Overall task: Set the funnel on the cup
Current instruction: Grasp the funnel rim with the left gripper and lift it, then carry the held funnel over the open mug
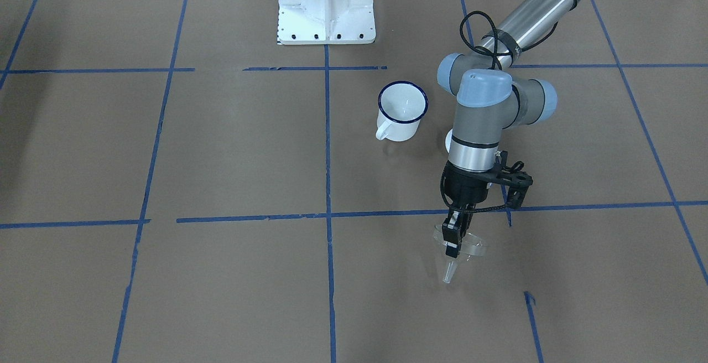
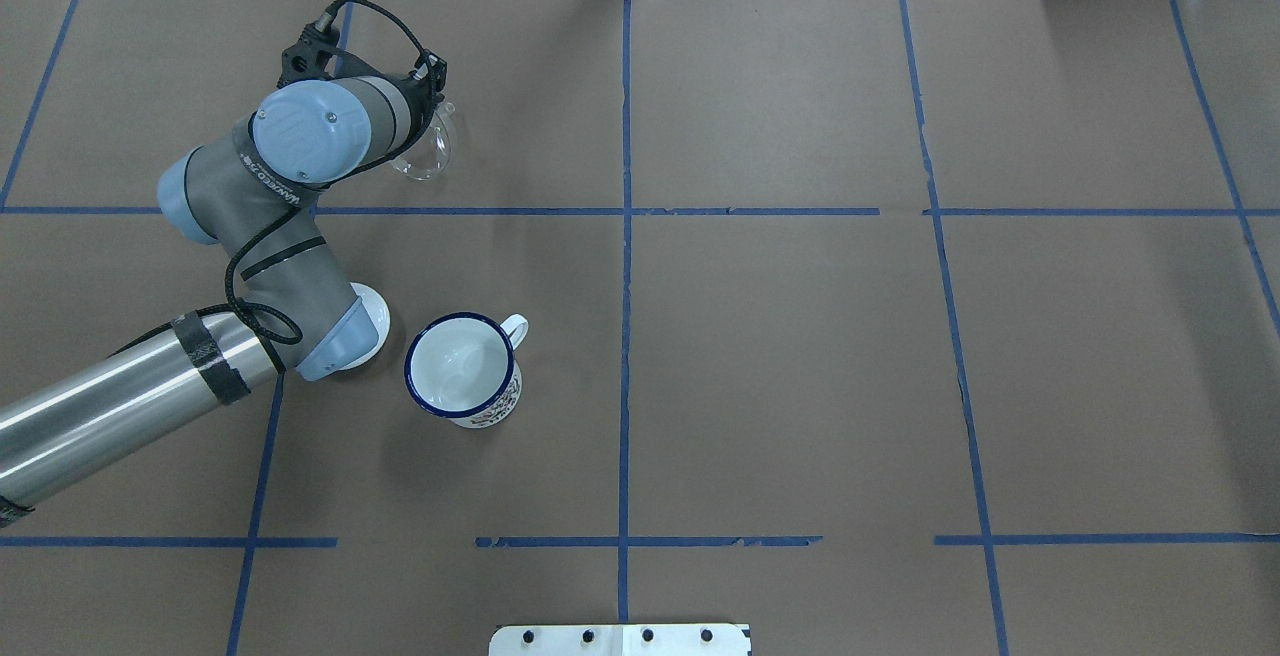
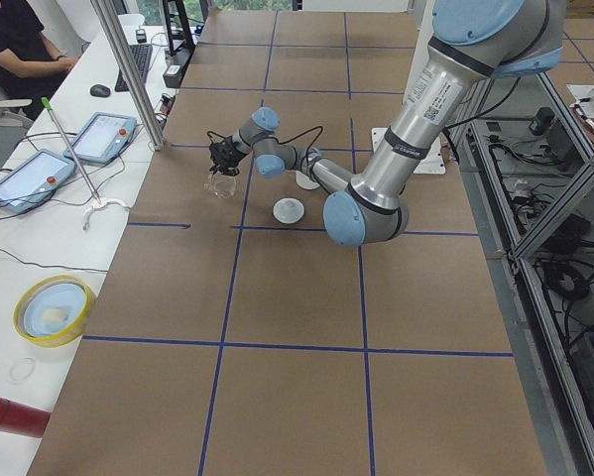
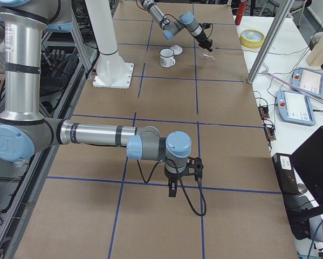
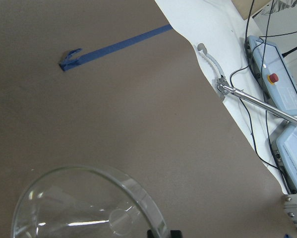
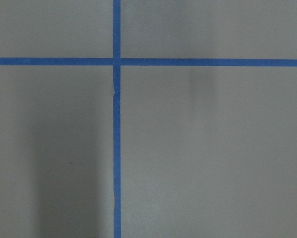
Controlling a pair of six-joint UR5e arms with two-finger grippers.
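The clear funnel (image 1: 463, 248) hangs in my left gripper (image 1: 453, 243), which is shut on its rim, stem pointing down just above the table. It also shows in the overhead view (image 2: 425, 151) and fills the bottom of the left wrist view (image 5: 84, 203). The white cup (image 1: 402, 109) with a dark blue rim stands upright and empty, apart from the gripper, nearer the robot's base (image 2: 462, 366). My right gripper (image 4: 172, 189) hovers low over the table far off; I cannot tell whether it is open or shut.
A round white lid (image 2: 372, 319) lies beside the cup, partly under my left arm's elbow. The white mount plate (image 1: 326, 6) sits at the robot's side. A yellow bowl (image 3: 51, 309) and tablets (image 3: 103, 136) lie beyond the table's far edge.
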